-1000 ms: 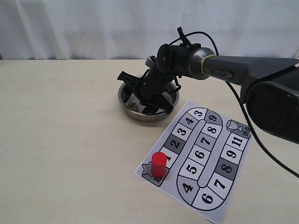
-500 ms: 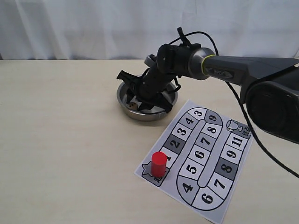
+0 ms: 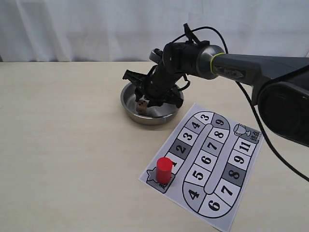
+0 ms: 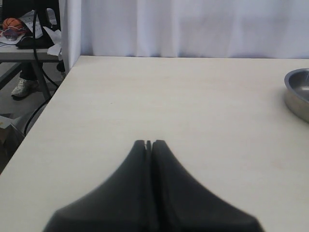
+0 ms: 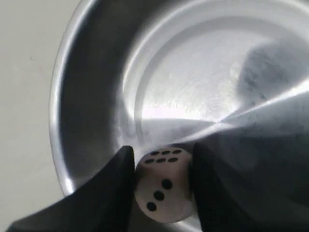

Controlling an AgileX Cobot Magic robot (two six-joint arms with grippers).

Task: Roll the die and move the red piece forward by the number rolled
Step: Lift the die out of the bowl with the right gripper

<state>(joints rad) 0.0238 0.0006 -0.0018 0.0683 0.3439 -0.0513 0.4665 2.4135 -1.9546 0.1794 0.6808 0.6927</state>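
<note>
The left gripper shows only in its wrist view, low in the middle of that frame. Its two dark fingers are pressed flat together with nothing between them, above bare table. A slice of the steel bowl shows at that frame's right edge. In the exterior view the bowl sits a little left of center in the upper half. The right gripper reaches down into its left part. That pincer is clenched on the die, which is tan and sits low inside the bowl. The right wrist view shows this close up: the fingers press the die from both sides, with a six-pip face and a three-pip face showing. Whether the cube touches the bowl's floor cannot be told. Lower and slightly right, the red piece stands upright on the star square at the near left corner of the game board, well apart from the bowl. The board spreads toward the lower right. The right arm enters from the right edge.
</note>
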